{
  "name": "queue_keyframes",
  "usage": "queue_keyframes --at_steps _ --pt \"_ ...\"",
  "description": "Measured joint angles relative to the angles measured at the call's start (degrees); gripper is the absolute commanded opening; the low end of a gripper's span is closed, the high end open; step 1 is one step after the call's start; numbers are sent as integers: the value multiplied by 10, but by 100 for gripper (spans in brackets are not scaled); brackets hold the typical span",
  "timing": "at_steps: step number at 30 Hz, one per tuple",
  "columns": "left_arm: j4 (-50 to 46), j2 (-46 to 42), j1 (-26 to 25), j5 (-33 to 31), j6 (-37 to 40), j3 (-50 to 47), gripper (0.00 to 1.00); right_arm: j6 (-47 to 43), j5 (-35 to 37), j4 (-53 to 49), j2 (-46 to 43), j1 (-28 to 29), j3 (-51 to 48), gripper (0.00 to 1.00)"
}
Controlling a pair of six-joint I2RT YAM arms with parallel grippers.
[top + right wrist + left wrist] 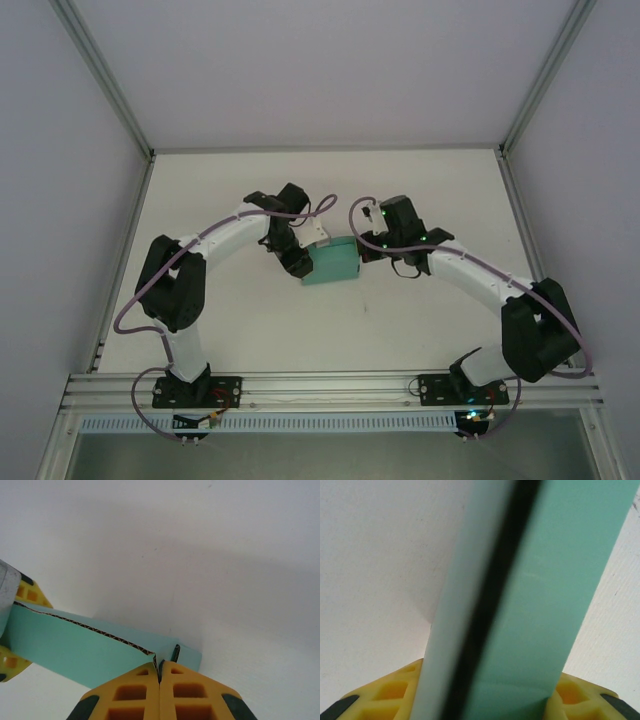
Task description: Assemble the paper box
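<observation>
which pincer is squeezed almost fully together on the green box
The right pincer: its yellow fingers meet on a thin card edge of the paper box. The left pincer stands wider, straddling the box's full thickness.

Robot lab cell: white table (400,320), aluminium-profile frame (105,75), plain panel walls (320,70).

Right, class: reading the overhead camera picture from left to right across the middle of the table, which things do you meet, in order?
left gripper → paper box → right gripper
</observation>
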Motion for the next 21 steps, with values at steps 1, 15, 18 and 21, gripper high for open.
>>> queue_keyframes --at_steps 1,15,18,21 --pt "1 0 0 0 -2 -2 41 -4 10 5 0 5 -2 0" --pt "11 -1 0 -7 -16 -9 46 -26 94 105 -43 50 -85 0" --pt "12 -2 -1 -9 -19 -9 46 -5 98 107 -45 52 -87 0" --pt "13 -2 -2 -10 -21 -9 46 39 97 89 -44 52 -76 0"
